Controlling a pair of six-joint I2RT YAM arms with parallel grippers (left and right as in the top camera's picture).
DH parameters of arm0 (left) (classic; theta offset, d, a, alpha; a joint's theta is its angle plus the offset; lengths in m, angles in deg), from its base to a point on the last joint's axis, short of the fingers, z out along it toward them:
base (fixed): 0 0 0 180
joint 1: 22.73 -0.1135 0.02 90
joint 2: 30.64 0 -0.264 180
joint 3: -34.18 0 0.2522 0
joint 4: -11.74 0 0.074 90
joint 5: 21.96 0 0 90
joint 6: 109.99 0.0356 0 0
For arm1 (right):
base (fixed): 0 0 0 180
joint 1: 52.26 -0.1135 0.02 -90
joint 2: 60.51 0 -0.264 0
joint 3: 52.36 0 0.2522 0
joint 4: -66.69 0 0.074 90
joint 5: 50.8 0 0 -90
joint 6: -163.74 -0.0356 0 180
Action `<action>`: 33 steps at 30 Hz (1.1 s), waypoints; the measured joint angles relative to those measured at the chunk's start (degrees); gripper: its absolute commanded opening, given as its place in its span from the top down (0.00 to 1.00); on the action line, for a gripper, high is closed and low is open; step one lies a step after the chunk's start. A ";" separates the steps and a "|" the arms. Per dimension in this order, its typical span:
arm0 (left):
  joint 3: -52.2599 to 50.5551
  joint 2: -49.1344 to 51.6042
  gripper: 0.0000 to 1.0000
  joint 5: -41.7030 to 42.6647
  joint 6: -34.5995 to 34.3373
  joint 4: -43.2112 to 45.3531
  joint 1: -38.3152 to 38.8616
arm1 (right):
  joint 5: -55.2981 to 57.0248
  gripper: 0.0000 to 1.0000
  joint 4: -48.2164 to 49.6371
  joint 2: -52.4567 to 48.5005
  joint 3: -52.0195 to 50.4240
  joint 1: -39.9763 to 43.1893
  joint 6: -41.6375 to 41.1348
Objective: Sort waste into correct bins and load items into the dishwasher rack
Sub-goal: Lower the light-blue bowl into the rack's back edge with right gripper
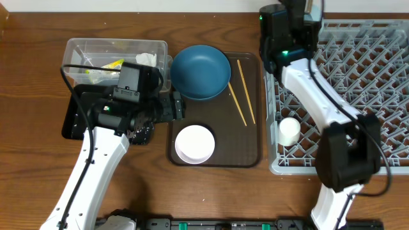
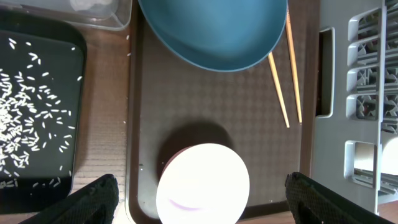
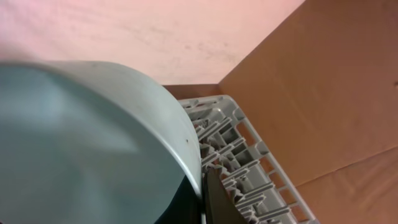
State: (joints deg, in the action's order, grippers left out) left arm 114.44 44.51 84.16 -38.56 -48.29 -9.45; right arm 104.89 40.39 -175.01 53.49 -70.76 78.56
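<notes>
1. Grips the light blue bowl [image 3: 87,143] by its rim in the right gripper [image 1: 294,19], fingers closed on it, above the grey rack's [image 1: 358,57] far corner nearest the brown tray [image 1: 246,144].
2. Shows a small white cup [image 1: 289,131] inside the rack, beside the right arm.
3. Finds the dark blue plate [image 1: 200,71], white bowl [image 1: 195,143] and two chopsticks [image 1: 241,89] on the brown tray, with the chopsticks on the rack side.
4. Hangs the left gripper [image 2: 200,179] over the tray's left edge, above the white bowl, fingers spread wide and holding nothing.
5. Places tissue [image 1: 146,59] and yellow wrapper [image 1: 112,64] in the clear box [image 1: 83,51], and rice [image 2: 18,124] scattered in the black tray [image 1: 73,124] alongside.
</notes>
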 measured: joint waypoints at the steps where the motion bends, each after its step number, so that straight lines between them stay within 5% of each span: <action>1: 0.00 -0.02 0.12 0.00 0.00 0.02 0.00 | 0.70 0.99 0.68 -1.31 0.00 0.00 1.44; 19: 0.00 0.00 0.12 0.02 0.00 0.00 0.00 | 5.49 0.98 -0.50 -7.37 0.00 -0.42 5.99; 27: 0.00 -0.02 0.12 0.02 0.00 0.00 0.00 | 1.66 0.64 -11.52 -7.50 0.04 -4.00 4.37; 33: 0.00 0.00 0.12 0.02 0.00 0.00 0.00 | -0.83 0.48 -13.99 -7.50 0.04 -4.81 0.96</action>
State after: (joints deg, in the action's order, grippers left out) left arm 114.44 44.51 84.18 -38.56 -48.29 -9.45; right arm 104.06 26.40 -182.51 53.54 -75.57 79.52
